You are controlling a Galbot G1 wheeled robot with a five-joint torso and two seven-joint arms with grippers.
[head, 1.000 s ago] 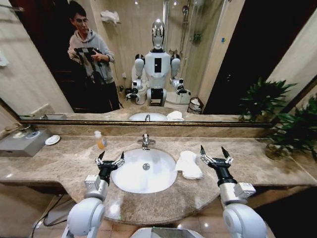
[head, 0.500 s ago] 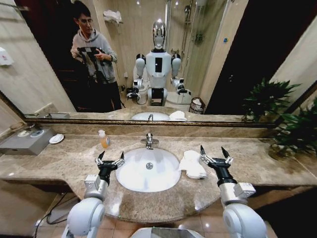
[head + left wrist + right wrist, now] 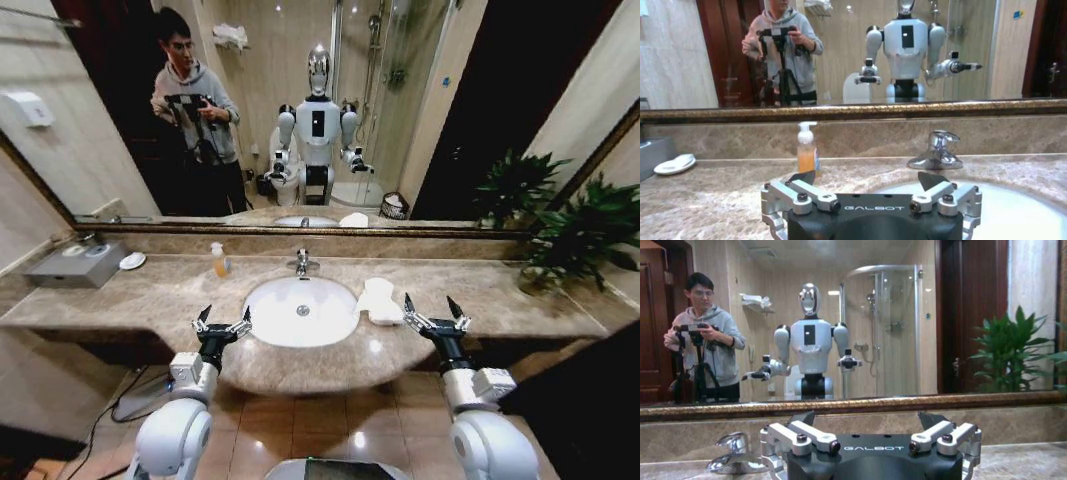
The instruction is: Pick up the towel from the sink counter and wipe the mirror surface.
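Note:
The white towel lies bunched on the sink counter, just right of the oval basin. Behind the counter, the wide mirror surface reflects the robot and the room. My left gripper hovers open at the counter's front edge, left of the basin. Level with it, my right gripper is open and empty, a little right of the towel and nearer to me. In the left wrist view the left gripper faces the mirror. The right gripper does the same in its own wrist view.
A soap bottle and a chrome faucet stand behind the basin. A grey box and a soap dish sit at the far left, and potted plants at the right end. Tiled floor lies between me and the counter.
The whole picture has shifted: the counter now sits farther off and more floor shows, so the camera has moved back. Both arms hold the same pose and the towel lies where it was.

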